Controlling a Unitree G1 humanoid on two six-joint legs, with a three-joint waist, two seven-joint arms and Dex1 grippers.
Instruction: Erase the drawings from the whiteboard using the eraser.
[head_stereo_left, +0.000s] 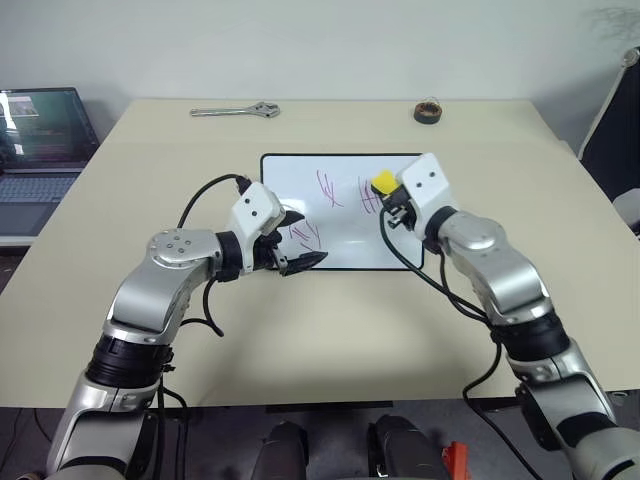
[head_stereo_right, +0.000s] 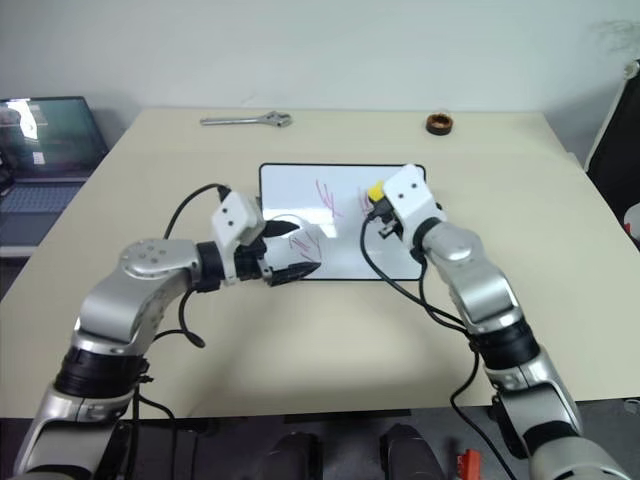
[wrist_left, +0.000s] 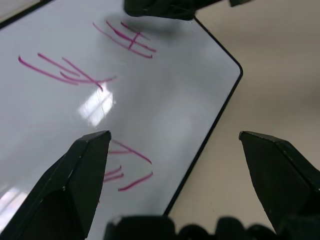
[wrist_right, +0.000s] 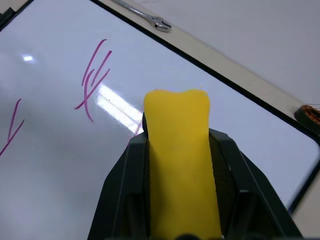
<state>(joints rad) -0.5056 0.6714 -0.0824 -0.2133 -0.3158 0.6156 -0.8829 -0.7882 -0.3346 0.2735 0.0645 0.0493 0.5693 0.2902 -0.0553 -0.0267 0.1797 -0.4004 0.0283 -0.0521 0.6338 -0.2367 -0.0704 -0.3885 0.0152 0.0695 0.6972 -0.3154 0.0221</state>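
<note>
Lab or office: table (head_stereo_left: 330, 330), laptop (head_stereo_left: 45, 140), wrench (head_stereo_left: 236, 111)

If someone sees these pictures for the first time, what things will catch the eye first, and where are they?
The bright yellow eraser stands out first, clamped in the right end effector above the right part of the whiteboard in the middle of the table. Next come the red-pink drawings on the board. The left end effector is open at the board's near edge.

Beige table (head_stereo_left: 330, 320): carries the whiteboard (head_stereo_left: 345, 250) at centre, a metal wrench (head_stereo_left: 236, 111) near the far edge, and a dark round roll (head_stereo_left: 428, 111) far right.
</note>
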